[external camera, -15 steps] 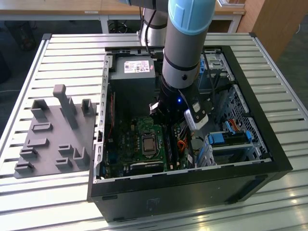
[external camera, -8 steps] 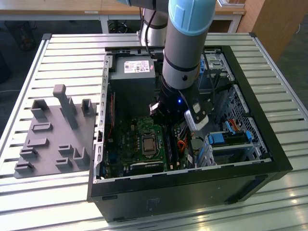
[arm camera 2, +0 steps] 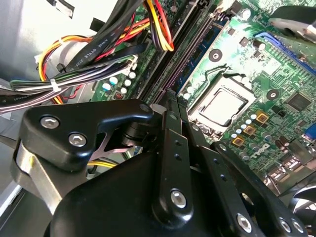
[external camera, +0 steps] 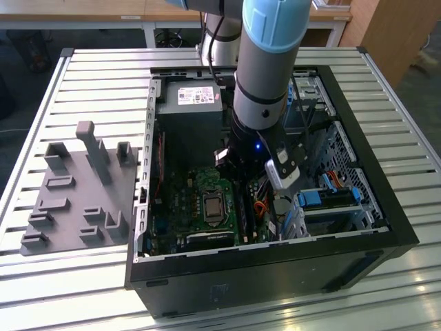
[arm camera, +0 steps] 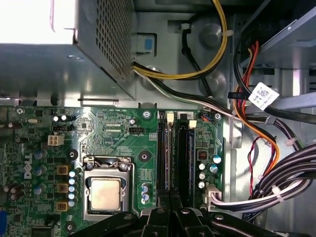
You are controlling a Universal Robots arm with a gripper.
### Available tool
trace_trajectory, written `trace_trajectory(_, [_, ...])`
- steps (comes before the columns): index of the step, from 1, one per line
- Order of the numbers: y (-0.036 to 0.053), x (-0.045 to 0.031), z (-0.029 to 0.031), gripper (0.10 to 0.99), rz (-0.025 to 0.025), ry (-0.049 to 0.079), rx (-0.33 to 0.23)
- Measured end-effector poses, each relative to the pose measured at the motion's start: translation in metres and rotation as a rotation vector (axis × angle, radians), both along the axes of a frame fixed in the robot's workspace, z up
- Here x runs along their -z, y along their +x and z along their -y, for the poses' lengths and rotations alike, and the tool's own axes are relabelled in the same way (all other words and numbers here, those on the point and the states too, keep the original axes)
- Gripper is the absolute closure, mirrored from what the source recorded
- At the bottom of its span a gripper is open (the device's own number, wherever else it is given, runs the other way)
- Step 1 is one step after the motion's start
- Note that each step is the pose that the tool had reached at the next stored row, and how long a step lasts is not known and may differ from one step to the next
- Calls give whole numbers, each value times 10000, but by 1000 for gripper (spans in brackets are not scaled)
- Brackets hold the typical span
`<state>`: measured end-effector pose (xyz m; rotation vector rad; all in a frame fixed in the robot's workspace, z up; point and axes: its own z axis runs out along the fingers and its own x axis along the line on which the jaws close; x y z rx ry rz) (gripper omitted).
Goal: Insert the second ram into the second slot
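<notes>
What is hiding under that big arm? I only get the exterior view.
Observer: In the first wrist view, the pincer sits at one end of two long dark slots on the green motherboard.
Visitor: Is a memory stick in them?
Observer: I cannot tell. Pale clips cap their far ends.
Visitor: Anything close by?
Observer: In that same view, a bundle of black cables held by white ties runs beside the slots.

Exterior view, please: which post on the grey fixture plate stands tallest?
The slim post near the plate's middle; the blocks around it are far shorter.
</notes>
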<state>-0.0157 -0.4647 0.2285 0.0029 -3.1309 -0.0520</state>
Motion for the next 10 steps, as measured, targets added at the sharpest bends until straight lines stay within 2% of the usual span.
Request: trace_trajectory(10, [1, 16, 17, 973, 0, -1, -1])
